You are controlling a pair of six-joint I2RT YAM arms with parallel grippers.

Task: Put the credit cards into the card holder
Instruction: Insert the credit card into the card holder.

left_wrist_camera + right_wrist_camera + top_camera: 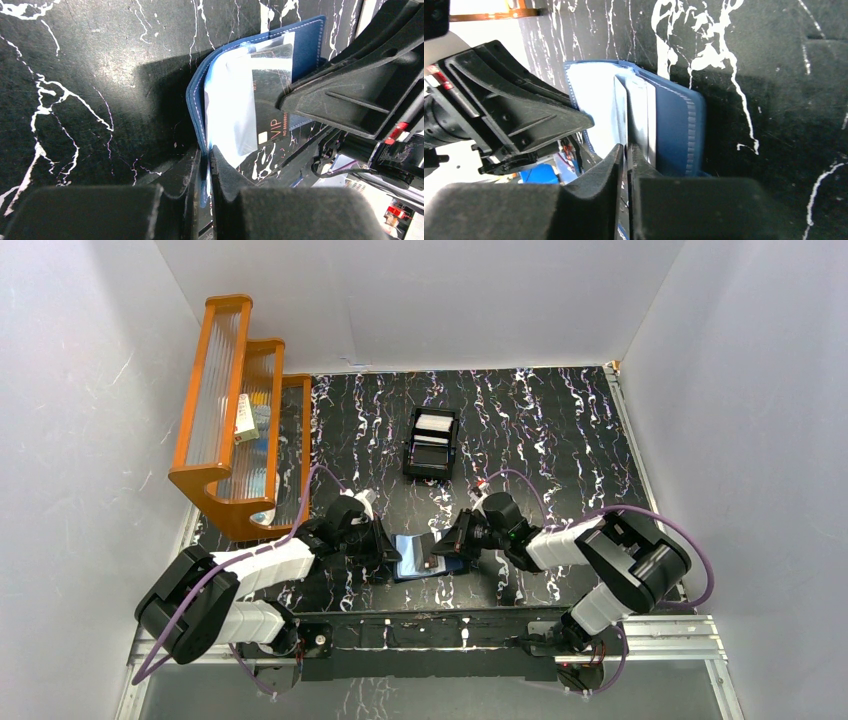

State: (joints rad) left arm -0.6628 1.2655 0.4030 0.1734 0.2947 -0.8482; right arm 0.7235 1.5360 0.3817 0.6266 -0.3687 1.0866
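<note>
The navy-blue card holder point(418, 556) lies open at the table's near middle, its pale blue inside showing. My left gripper point(384, 548) is shut on the holder's left flap; in the left wrist view point(206, 152) the blue edge point(196, 100) runs between the fingers. My right gripper point(456, 538) is shut on a thin credit card point(637, 112) held edge-on over the holder's right half point(676, 130). In the left wrist view this card point(270, 107) looks dark and glossy with "VIP" lettering, its far end against the navy flap. How far it sits in a slot is hidden.
A black open-top box point(432, 443) with white cards inside stands at the table's middle back. An orange stepped rack point(235, 410) with small items stands at the back left. White walls close in three sides.
</note>
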